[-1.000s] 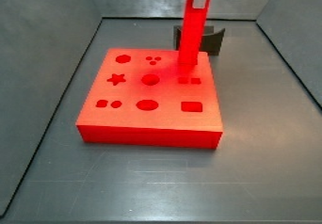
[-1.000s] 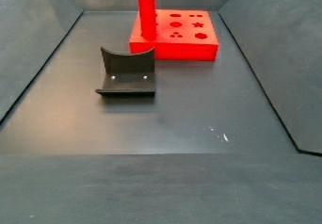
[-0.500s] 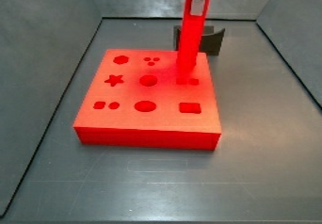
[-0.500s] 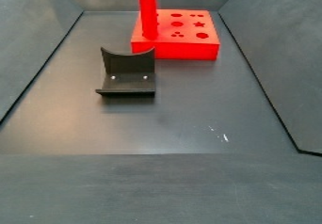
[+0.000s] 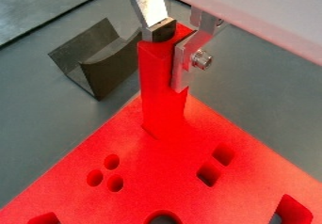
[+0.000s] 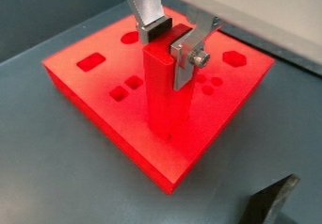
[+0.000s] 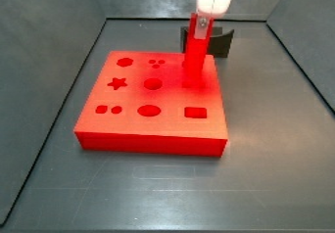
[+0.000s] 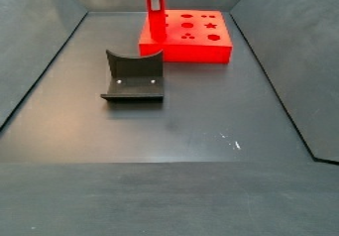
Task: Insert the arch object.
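No readable text, label or number shows anywhere.

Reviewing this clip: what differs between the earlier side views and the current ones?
The gripper has come into both side views from above and sits at the top of the tall red pole; the wrist views show its silver fingers on either side of the pole's top. The pole reaches less high in frame than before. The red board has shifted slightly and the fixture has not moved. The arch object is visible.

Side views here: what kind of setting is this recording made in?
Likely a lab test cell for insertion tasks: a grey walled floor, a red board with shaped holes, a dark fixture, and the gripper at a red pole.
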